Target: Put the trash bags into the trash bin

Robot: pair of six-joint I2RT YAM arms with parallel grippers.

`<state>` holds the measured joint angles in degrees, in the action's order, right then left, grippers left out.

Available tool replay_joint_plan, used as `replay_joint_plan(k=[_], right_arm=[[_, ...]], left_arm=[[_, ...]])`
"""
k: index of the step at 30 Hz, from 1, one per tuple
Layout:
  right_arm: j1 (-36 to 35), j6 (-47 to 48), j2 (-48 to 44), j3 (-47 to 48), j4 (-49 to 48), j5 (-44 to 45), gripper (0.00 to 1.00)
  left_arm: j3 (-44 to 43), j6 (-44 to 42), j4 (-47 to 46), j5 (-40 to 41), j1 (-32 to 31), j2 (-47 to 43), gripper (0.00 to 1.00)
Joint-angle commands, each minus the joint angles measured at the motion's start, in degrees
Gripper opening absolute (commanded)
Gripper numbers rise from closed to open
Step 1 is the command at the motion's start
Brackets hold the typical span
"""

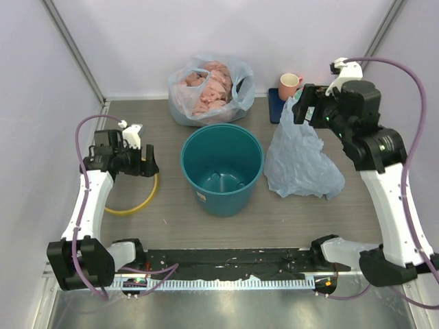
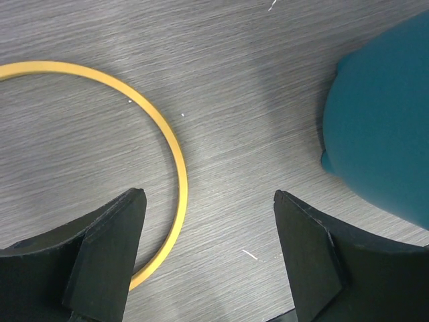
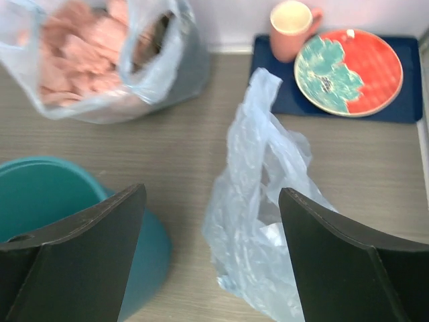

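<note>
The light-blue trash bag (image 1: 302, 161) is seen crumpled in a peaked heap on the bench, between the trash bin (image 1: 219, 202) and the right edge, just beside the bin and outside it. The bin is stood upright at the middle of the bench, its mouth open upward. The right gripper (image 1: 305, 106) is held over the bag's far tip, toward the far right corner. In the right wrist view its 2 fingers (image 3: 80, 248) are spread wide, with the bag below and between them and nothing clamped. The left gripper (image 1: 147, 164) is held near the left edge, its 2 fingers (image 2: 100, 248) likewise apart and empty above bare bench, between a yellow ring (image 2: 179, 168) laid flat there and the bin's wall. Against the far edge, behind the bin, a clear bag of pink lumps (image 1: 209, 86) is set. Toward the far right corner a pink mug (image 1: 289, 83) and a red-and-teal plate (image 3: 348, 70) are placed on a dark blue mat (image 3: 402, 111).
</note>
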<state>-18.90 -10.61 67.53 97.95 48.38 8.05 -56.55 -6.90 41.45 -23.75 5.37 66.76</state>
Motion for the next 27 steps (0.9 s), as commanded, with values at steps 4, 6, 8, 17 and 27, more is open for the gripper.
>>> replay_joint_plan(k=[4, 6, 8, 17, 27], right_arm=[[7.73, 3.23, 12.79, 3.29, 5.40, -4.07, 0.89], [8.96, 3.75, 16.91, 5.13, 6.02, -7.25, 0.91], [9.23, 4.45, 19.47, 6.02, 6.38, -10.75, 0.92], [9.84, 10.08, 30.19, 6.11, 6.90, -11.04, 0.94], [11.42, 11.83, 36.62, 4.70, 6.46, -10.86, 0.77]], left_arm=[[-1.63, -1.80, 0.47, -2.27, 0.08, -4.27, 0.82], [-1.28, -1.98, 0.47, -2.53, 0.08, -5.15, 0.83], [-0.75, -2.42, 0.38, -2.53, 0.17, -6.03, 0.83], [1.01, -3.12, 0.12, -2.53, 0.08, -7.96, 0.84], [-0.66, -1.72, 0.91, -3.94, 0.08, -7.17, 0.85]])
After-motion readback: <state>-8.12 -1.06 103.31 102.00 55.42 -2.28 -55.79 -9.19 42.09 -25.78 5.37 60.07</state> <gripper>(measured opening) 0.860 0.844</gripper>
